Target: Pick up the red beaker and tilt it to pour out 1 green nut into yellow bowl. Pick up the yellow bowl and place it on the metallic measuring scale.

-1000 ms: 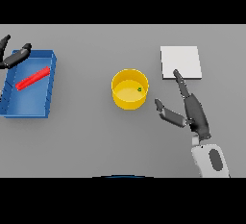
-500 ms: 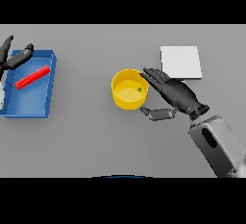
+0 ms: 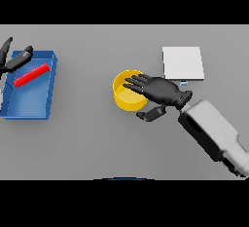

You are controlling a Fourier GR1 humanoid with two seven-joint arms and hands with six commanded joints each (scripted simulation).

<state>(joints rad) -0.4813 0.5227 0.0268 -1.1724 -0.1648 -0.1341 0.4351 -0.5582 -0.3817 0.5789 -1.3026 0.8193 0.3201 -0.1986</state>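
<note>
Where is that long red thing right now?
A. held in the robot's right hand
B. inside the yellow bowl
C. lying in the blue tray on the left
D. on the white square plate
C: the red beaker lies slanted inside the blue tray, far from the yellow bowl, over which the right hand reaches.

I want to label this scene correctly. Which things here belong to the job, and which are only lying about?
Belong to the job:
yellow bowl, under the right hand
metallic measuring scale
red beaker, lying in the blue tray

Only there:
blue tray
left hand, at the tray's far left corner
</note>
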